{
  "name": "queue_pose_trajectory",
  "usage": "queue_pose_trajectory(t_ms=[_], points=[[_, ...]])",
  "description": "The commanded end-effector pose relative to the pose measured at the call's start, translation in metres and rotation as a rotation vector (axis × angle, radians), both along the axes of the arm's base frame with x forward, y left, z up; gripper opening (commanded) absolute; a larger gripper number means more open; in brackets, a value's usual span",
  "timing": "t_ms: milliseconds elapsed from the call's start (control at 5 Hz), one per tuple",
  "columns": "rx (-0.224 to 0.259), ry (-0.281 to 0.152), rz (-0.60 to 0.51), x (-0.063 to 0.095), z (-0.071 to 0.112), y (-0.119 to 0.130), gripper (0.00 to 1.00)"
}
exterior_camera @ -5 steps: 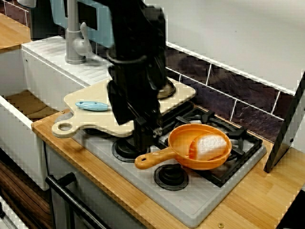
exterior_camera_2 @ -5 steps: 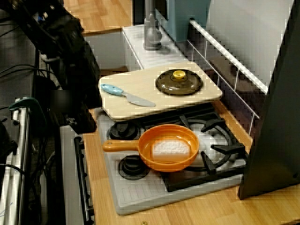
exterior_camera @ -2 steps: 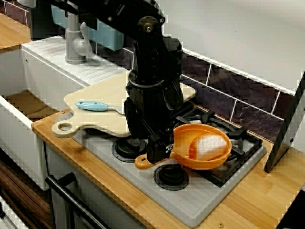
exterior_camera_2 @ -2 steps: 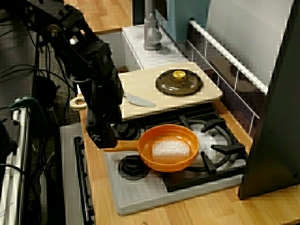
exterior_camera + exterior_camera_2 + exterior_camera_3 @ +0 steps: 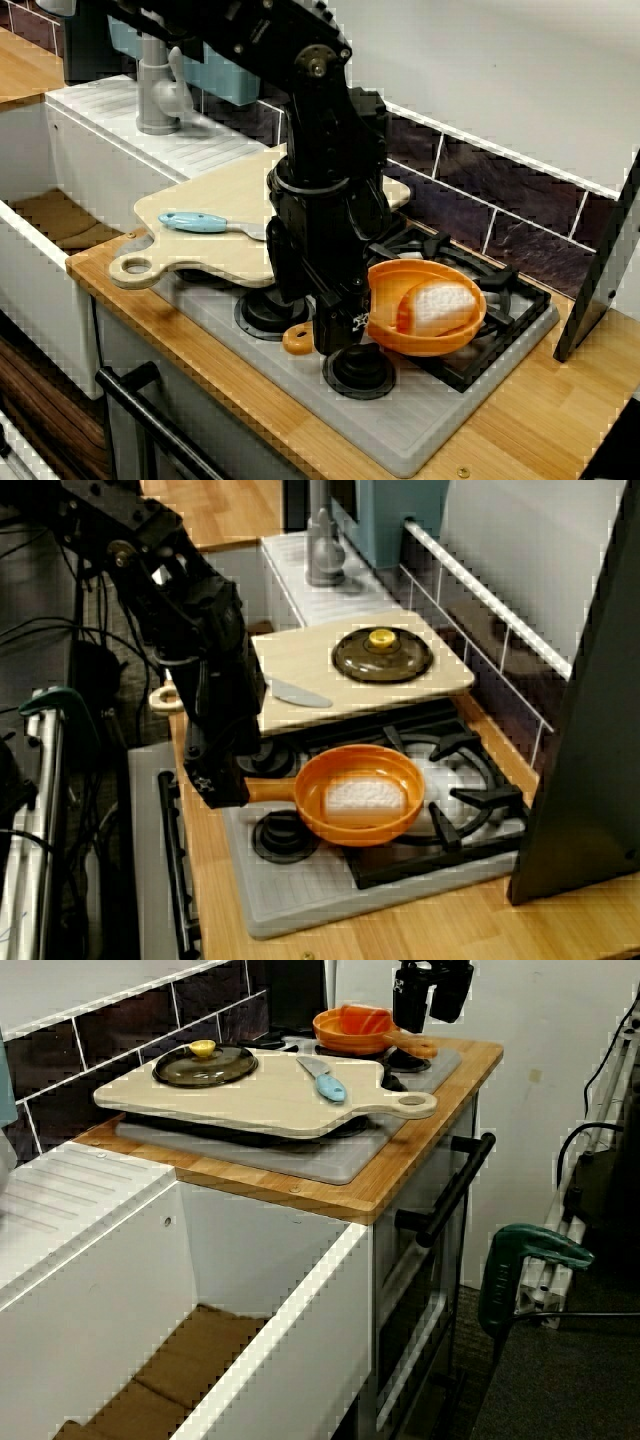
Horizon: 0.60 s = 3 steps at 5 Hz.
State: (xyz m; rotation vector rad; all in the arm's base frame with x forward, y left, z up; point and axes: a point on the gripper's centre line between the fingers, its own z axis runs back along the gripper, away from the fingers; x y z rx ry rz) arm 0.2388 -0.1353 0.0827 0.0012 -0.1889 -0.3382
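Observation:
An orange pan (image 5: 432, 327) sits on the stove's front burner with a white lump (image 5: 440, 305) in it. Its handle (image 5: 297, 341) points toward the counter's front edge. My black gripper (image 5: 335, 322) hangs low over the middle of that handle and hides that part in the view from the stove front. In the view from the sink end the gripper (image 5: 430, 1005) shows two fingers (image 5: 409, 1005) spread apart just above the handle (image 5: 412, 1045), with nothing held. From above, the gripper (image 5: 222, 780) covers the handle's outer end beside the pan (image 5: 360, 825).
A wooden cutting board (image 5: 310, 665) lies over the rear burners, carrying a blue-handled knife (image 5: 195, 221) and a dark lid with a yellow knob (image 5: 382, 655). A faucet (image 5: 155, 85) and sink are left. A black panel (image 5: 600, 270) leans at the right.
The arm has come down a little over the pan's handle, now hiding the handle's middle. The pan has not moved.

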Motion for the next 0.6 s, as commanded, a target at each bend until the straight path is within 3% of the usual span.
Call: queue_pose_trajectory(t_ms=[0,400], points=[[0.000,-0.019,0.006,0.0054,-0.0053,0.0010,1.00],[0.004,-0.016,-0.005,0.0036,-0.0116,-0.0002,1.00]])
